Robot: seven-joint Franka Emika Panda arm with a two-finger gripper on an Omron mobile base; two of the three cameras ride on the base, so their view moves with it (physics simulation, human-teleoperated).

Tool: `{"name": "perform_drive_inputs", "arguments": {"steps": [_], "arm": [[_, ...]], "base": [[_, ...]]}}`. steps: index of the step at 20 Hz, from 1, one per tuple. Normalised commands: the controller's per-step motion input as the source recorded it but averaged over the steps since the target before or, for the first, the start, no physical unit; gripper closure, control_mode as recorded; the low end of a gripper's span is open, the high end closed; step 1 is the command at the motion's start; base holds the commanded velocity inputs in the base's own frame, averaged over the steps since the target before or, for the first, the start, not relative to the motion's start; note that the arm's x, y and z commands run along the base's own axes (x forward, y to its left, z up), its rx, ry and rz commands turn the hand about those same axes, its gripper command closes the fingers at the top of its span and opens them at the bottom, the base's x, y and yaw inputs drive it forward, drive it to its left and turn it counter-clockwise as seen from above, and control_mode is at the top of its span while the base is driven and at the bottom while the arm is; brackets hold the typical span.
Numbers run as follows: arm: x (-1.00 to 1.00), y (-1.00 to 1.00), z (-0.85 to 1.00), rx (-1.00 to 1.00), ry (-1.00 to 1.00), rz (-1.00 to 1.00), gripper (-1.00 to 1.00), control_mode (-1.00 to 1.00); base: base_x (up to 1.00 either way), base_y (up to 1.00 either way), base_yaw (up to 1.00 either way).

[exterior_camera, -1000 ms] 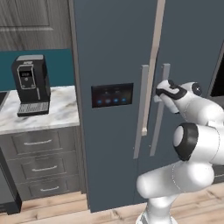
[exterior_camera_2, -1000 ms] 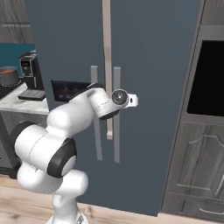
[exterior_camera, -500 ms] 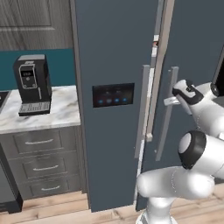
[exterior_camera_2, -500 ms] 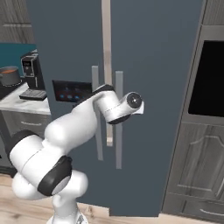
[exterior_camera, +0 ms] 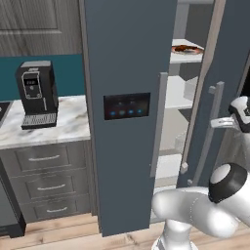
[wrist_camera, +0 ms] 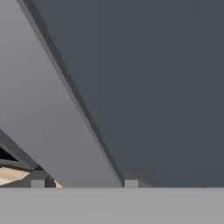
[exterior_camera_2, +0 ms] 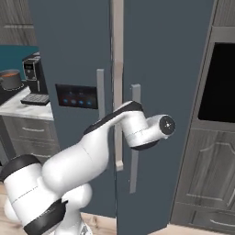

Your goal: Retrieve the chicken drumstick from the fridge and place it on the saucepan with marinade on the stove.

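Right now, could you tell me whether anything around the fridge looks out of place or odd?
Nothing looks spilled or damaged. The fridge's right door stands partly open, pulled by its handle, showing pale shelves and a plate with something reddish-brown on it. The coffee machine sits upright on the counter.

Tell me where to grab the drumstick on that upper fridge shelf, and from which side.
Judging from the left base view, the chicken drumstick lies flat on a white plate on an upper shelf, seen through the gap beside the half-open right door. Likely come in frontally through that opening and pinch across its width from above; its ends are too small to tell apart.
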Motion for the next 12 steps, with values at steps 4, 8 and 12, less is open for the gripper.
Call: {"name": "perform_drive_inputs", "arguments": {"steps": [4, 8, 12], "arm": [[-0.20, -0.71, 0.00, 0.09, -0.01, 0.00, -1.00, -1.00], [-0.13, -0.33, 0.00, 0.03, 0.01, 0.00, -1.00, -1.00], [-0.05, 0.00, 0.00, 0.00, 0.00, 0.00, -1.00, -1.00]], "base": [[0.00, 0.00, 0.00], [0.00, 0.00, 0.00], [0.00, 0.00, 0.00]]}}
